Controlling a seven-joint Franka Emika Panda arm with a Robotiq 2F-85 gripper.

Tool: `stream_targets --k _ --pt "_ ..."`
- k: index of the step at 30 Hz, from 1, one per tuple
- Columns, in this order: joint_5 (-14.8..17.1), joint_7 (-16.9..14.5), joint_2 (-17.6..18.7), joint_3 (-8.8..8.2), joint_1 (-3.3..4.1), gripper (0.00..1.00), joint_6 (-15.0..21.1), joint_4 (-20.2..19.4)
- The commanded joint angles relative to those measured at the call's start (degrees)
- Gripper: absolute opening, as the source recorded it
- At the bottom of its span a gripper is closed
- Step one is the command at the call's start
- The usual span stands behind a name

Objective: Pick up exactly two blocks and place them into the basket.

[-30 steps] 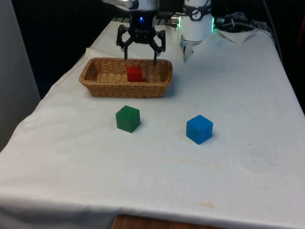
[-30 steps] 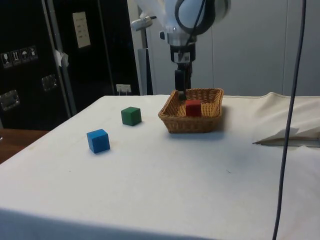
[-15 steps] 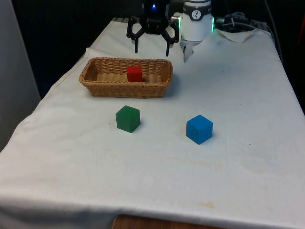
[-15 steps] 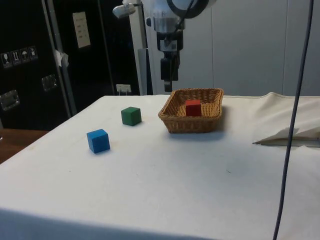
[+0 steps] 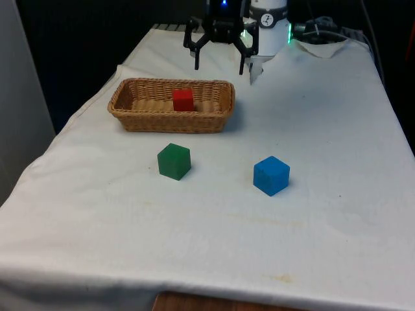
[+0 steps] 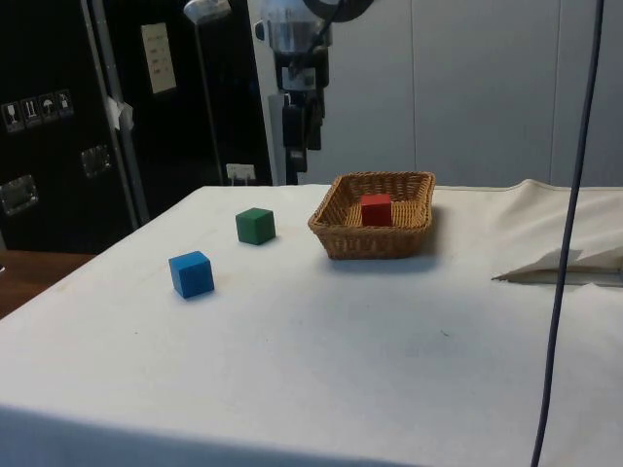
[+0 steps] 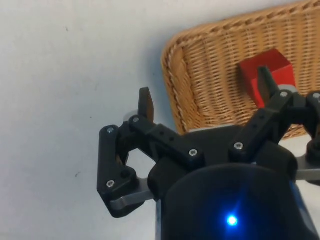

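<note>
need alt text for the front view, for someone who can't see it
A red block lies in a wicker basket on a white-clothed table, while a green block and a blue block sit on the cloth nearer the camera. The open, empty end effector hangs above the basket's near right corner.

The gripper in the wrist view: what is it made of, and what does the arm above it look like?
The gripper is matte black: two slim flat fingers on hinged link bars joined by small silver screws, over a rounded black body. In the side view, the arm above it is glossy white with rounded joints.
</note>
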Motion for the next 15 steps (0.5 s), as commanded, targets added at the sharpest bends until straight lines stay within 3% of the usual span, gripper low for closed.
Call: stream_targets --k 1,11,13,15 --pt "0.34 0.46 0.46 0.23 0.17 1.0 -0.8 0.69" --pt "0.0 3.15 4.41 2.64 0.17 1.0 -2.12 5.73" --pt "0.06 2.86 3.84 2.58 0.11 1.0 -1.72 5.04" --pt "-0.17 4.01 5.96 2.75 0.29 1.0 -2.23 7.33"
